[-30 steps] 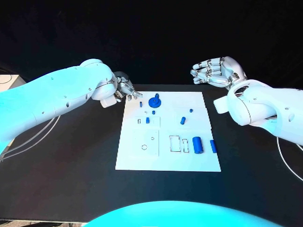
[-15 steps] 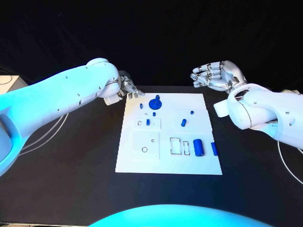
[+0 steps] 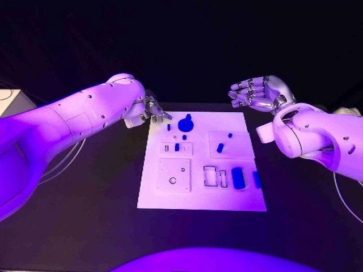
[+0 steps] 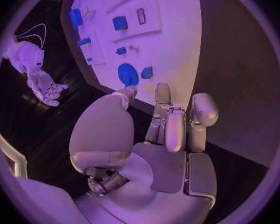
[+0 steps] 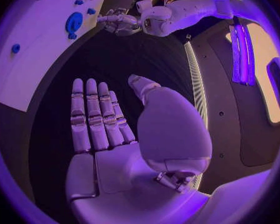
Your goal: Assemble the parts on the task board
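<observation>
We are holding our left hand [image 3: 149,107] just off the far left corner of the task board [image 3: 199,198], fingers apart and gripping nothing. Our right hand [image 3: 259,93] is hanging past the far right corner, fingers loosely curled and apart, also gripping nothing. The blue parts [image 3: 238,178] are lying on the board, on the worktop [image 3: 83,215]. We judge we should be reaching for the small blue block [image 4: 127,74] nearest our left fingertips [image 4: 129,91], coming down squarely over it. The left wrist view is showing that nearness plainly; the head view is showing it too.
</observation>
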{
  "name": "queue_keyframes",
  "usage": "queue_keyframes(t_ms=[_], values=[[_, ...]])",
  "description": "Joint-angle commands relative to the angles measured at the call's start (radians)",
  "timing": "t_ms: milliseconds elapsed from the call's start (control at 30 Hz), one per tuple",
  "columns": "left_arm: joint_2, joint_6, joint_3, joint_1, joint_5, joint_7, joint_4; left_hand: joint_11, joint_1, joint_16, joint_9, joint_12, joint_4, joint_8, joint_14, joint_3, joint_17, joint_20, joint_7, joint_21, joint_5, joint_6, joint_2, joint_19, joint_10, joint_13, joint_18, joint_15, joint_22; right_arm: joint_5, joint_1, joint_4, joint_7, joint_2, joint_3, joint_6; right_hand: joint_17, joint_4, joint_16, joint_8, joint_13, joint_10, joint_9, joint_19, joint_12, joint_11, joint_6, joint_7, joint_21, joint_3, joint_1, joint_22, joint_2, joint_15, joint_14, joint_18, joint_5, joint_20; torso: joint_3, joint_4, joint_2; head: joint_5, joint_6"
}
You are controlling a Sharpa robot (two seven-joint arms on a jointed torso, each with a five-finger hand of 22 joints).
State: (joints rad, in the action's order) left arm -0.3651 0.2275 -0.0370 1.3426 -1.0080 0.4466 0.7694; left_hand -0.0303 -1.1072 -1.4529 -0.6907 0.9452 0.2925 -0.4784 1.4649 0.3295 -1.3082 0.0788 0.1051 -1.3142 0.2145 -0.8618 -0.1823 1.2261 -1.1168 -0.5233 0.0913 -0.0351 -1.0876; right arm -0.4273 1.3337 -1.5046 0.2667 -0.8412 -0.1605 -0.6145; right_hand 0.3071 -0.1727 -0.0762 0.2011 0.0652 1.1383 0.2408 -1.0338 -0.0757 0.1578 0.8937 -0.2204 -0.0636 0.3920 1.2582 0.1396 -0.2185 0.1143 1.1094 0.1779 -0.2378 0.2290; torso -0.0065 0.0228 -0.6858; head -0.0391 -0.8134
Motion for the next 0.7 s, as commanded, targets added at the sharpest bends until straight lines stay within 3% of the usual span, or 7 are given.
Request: queue_keyframes(t_ms=[33, 700], values=[[0.006, 0.026, 0.0, -0.001, 0.004, -0.02, -0.009, 0.0, 0.009, -0.006, 0.001, 0.007, 0.001, -0.004, 0.031, -0.005, -0.003, 0.0, 0.001, -0.004, -0.004, -0.006, -0.001, 0.008, -0.001, 0.002, 0.015, 0.004, -0.001, -0.004, 0.0, -0.003, 0.012, 0.0, 0.0, 0.014, -0.001, 0.004, 0.006, -0.005, -0.001, -0.001, -0.001, 0.006, 0.007, 0.006, 0.002, -0.006, -0.002, -0.002, 0.006, -0.001, 0.005, 0.008, 0.001, 0.007, 0.0, 0.005, -0.0006, -0.0001, -0.003, 0.001, 0.0], [0.02, 0.06, -0.01, -0.01, 0.022, -0.04, -0.018, 0.009, -0.013, -0.018, 0.004, 0.009, -0.004, -0.017, 0.039, -0.012, -0.024, -0.005, -0.009, -0.013, 0.0, -0.026, 0.013, 0.018, -0.009, 0.005, 0.012, -0.003, -0.016, -0.004, 0.0, -0.002, 0.011, 0.001, 0.0, 0.015, -0.001, 0.004, 0.006, -0.005, -0.001, -0.001, -0.001, 0.006, 0.007, 0.006, 0.002, -0.006, -0.002, -0.002, 0.006, -0.001, 0.005, 0.008, 0.001, 0.007, 0.0, 0.005, 0.0004, 0.0011, -0.003, 0.005, -0.007]])
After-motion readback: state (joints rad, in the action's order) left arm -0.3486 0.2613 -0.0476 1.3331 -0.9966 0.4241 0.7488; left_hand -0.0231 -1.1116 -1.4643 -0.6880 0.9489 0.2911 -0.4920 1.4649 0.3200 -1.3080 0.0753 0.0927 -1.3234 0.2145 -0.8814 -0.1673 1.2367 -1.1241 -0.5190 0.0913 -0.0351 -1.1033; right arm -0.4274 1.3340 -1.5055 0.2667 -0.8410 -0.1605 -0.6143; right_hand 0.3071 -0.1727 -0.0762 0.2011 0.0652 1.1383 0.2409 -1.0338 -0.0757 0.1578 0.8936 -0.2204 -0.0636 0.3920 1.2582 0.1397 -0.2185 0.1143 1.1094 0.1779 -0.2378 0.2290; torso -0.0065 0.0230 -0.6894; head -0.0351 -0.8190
